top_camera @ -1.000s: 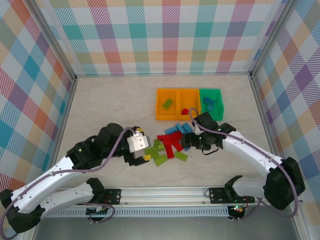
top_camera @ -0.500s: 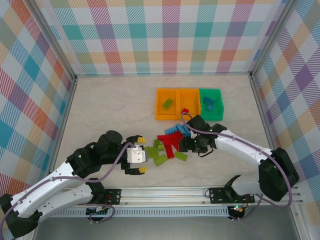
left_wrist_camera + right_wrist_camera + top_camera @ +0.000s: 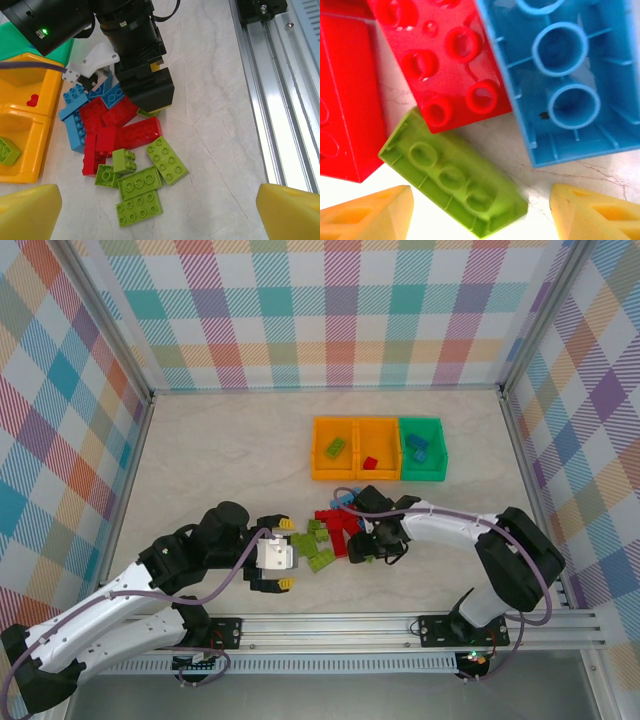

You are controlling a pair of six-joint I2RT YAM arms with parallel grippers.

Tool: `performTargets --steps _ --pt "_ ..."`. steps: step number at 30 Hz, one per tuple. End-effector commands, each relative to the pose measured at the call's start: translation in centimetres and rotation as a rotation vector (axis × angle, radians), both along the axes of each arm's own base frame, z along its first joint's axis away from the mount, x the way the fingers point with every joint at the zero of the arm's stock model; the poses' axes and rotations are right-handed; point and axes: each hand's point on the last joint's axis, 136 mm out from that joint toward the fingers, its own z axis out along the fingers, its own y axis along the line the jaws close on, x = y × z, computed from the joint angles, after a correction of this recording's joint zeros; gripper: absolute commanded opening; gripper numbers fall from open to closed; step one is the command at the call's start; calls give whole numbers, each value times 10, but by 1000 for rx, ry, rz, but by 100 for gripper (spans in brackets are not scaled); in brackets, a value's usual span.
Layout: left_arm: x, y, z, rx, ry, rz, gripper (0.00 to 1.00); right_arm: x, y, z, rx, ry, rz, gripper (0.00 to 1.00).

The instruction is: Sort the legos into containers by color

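Observation:
The legos (image 3: 330, 530) lie in a mixed pile of red, light blue and lime bricks in front of the containers. The left orange bin (image 3: 318, 462) holds a lime brick, the middle orange bin (image 3: 380, 432) a red one, the green bin (image 3: 438, 462) blue ones. My right gripper (image 3: 362, 543) points down into the pile's right side. It is open, with an upturned lime brick (image 3: 455, 180) lying between its fingertips (image 3: 365, 215), beside a red brick (image 3: 445, 55) and a blue brick (image 3: 565, 75). My left gripper (image 3: 287, 554) is open and empty left of the pile, facing several lime bricks (image 3: 140, 185).
In the left wrist view the right gripper's black body (image 3: 145, 85) stands over the red bricks (image 3: 125, 132) and blue bricks (image 3: 80, 107). A metal rail (image 3: 280, 100) runs along the near table edge. Checked walls enclose the table on three sides.
The right gripper has come down into the pile's right side. The left gripper has drawn back toward the near edge and opened a little wider.

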Motion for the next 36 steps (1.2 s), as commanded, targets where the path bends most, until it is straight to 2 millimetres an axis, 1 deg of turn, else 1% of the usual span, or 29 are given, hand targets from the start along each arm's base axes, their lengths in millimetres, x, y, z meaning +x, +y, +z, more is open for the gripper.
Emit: performTargets --steps 1,4,8,10,13,15,17,19,23,25,29,31,33,36 --pt "-5 -4 -1 -12 -7 -38 100 -8 5 -5 -15 1 120 73" --pt "-5 -5 -2 -11 -4 -41 100 -3 1 -7 -71 -19 158 70" --pt "-5 -5 -2 -10 -6 -41 100 -3 12 -10 -66 -15 215 69" --pt "-5 -5 -4 -8 -6 -43 100 1 13 -11 -115 -32 236 70" --pt "-6 -5 -4 -7 -4 -50 100 5 17 -13 -144 -44 275 70" --pt "-6 -5 -5 -6 -2 -50 100 8 16 -13 -170 -51 278 69" --pt "-6 -5 -5 -5 -3 -51 100 7 14 -13 -194 -53 282 66" --pt "-6 -5 -5 -4 -5 -53 100 7 15 -12 -207 -59 293 61" --pt "-7 -6 -6 -4 -1 -58 100 8 20 -7 -215 -89 316 52" --pt "-7 -6 -6 -5 -1 -60 100 8 22 -8 -210 -86 319 44" --pt "-7 -5 -7 -2 -2 -60 100 2 16 -13 -241 -57 317 37" --pt "-8 -6 -6 -7 -5 -65 100 -2 15 -11 -240 -59 318 35" --pt "-9 -6 -5 -17 -7 -71 100 -5 16 -4 -223 -72 311 32" --pt "-9 -7 0 -40 -22 -70 100 -8 14 17 -179 -113 273 29"
